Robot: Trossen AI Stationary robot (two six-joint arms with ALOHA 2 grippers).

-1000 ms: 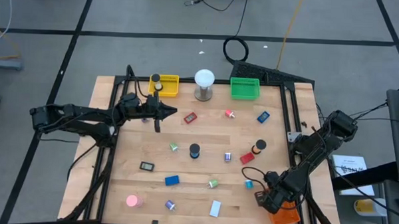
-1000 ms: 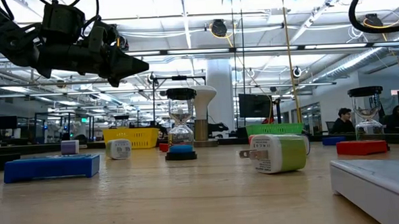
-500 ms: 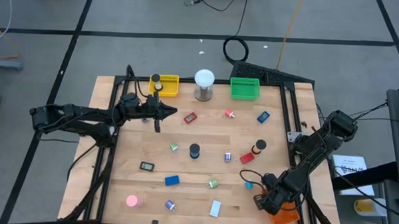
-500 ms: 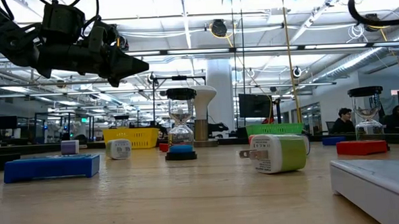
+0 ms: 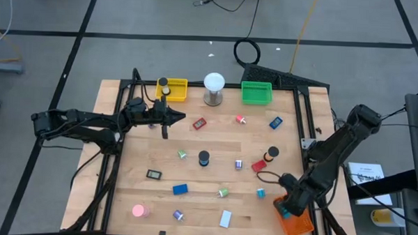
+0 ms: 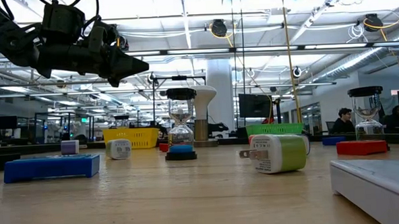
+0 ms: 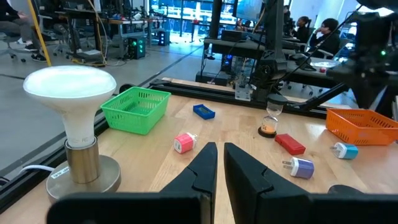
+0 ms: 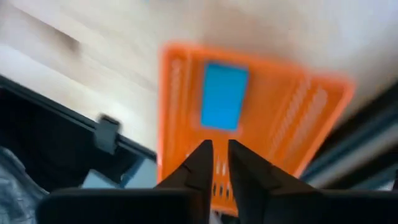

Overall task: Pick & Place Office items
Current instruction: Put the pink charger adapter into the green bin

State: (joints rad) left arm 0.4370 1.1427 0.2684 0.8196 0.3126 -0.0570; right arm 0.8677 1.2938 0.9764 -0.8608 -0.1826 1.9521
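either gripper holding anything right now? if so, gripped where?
No. The right gripper is shut and empty above the orange tray; a blue block lies loose in it. The left gripper is shut on nothing, up in the air.

both arms are matte black, built of slim jointed links with blocky housings at the joints. a thin black cable loops beside the right tool (image 5: 285, 206). the left tool (image 7: 220, 163) ends in two flat, tapered dark fingers.
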